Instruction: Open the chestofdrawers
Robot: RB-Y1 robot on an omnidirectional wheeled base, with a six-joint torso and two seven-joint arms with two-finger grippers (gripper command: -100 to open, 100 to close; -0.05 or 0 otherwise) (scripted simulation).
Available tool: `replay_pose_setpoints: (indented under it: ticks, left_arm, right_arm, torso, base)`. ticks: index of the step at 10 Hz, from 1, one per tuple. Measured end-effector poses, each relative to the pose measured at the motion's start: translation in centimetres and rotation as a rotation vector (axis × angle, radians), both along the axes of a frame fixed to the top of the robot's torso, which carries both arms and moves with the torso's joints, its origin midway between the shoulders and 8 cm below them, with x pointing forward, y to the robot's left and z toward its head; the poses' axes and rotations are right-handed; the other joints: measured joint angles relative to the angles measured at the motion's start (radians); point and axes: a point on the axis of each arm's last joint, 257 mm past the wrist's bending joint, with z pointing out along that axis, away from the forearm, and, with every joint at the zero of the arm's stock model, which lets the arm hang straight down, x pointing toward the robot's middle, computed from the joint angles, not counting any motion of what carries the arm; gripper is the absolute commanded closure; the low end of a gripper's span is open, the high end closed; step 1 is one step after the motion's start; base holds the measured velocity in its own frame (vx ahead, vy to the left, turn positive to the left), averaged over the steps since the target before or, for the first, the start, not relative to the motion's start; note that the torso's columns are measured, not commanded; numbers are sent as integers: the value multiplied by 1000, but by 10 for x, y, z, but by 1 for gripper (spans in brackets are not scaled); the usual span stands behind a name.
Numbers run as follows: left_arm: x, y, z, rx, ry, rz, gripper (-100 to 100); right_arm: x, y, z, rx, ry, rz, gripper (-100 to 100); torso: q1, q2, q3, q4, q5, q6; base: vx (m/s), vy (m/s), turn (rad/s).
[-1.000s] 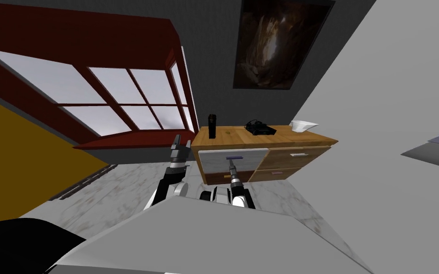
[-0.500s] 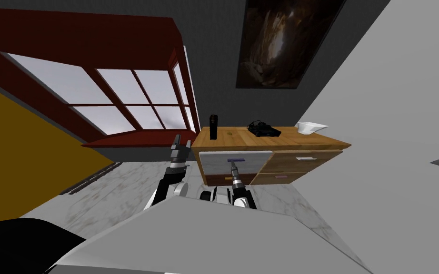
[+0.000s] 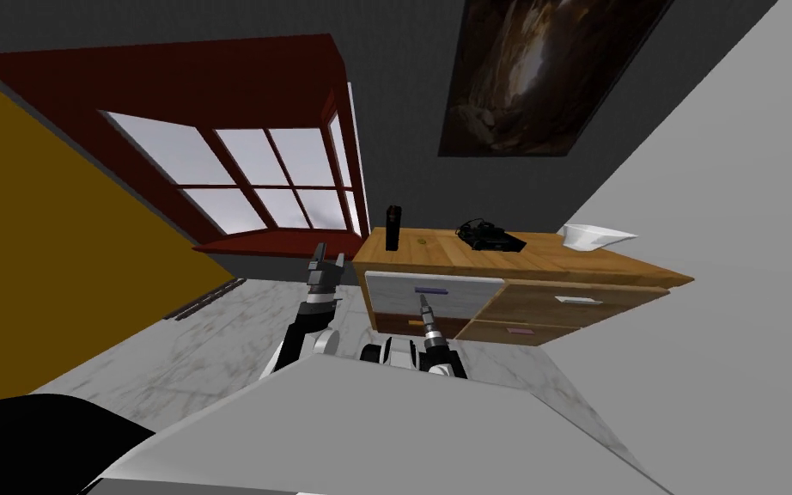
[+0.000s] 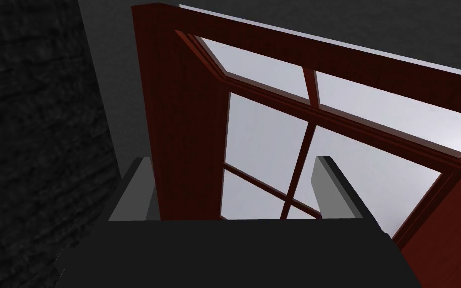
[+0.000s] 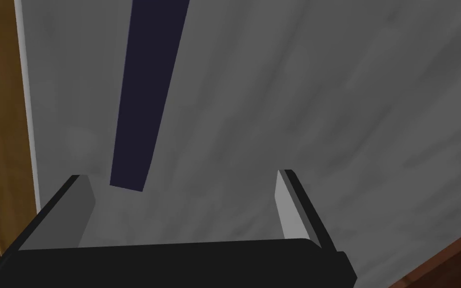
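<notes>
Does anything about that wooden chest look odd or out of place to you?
Only one thing: the upper left drawer front is pale grey with a dark blue handle, while the other fronts of the chest are wood brown. Nothing on top looks spilled or tipped.

Head camera looks steeply down onto the chest of drawers [image 3: 446,249]. Right wrist camera sits close to its grey drawer front [image 5: 299,100], handle [image 5: 147,90] just ahead of the right gripper [image 5: 182,175]; both views share these. Left wrist camera faces the window [image 4: 269,145].
</notes>
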Motion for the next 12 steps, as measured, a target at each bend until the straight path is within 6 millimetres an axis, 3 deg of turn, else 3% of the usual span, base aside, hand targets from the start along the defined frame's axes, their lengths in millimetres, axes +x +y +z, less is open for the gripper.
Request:
replay_pose_setpoints:
  ticks: [2,5,8,9,12]
  left_arm:
    - [0,0,0,0,0,0,0]
    - [0,0,0,0,0,0,0]
    - [0,0,0,0,0,0,0]
    - [0,0,0,0,0,0,0]
    - [0,0,0,0,0,0,0]
  right_arm:
    - [0,-6,-2,-99,-6,16,-100]
    - [-5,15,-9,-251,-17,104,-100]
    - [-6,20,-12,-345,-24,130,-100]
    - [-6,21,-12,-351,-26,130,100]
    - [-7,23,-10,-350,-27,136,100]
  torso:
    - [7,-9,-6,-3,2,-1]
    - [4,-7,-5,-2,1,0]
    - [3,-4,-3,-1,1,0]
    - [4,-5,-3,-2,1,0]
    - [4,1,0,0,1,0]
  base:
    - [-20,-9,322]
    - [12,11,-2]
    - [0,0,0]
    - [0,0,0]
    - [-149,10,-37]
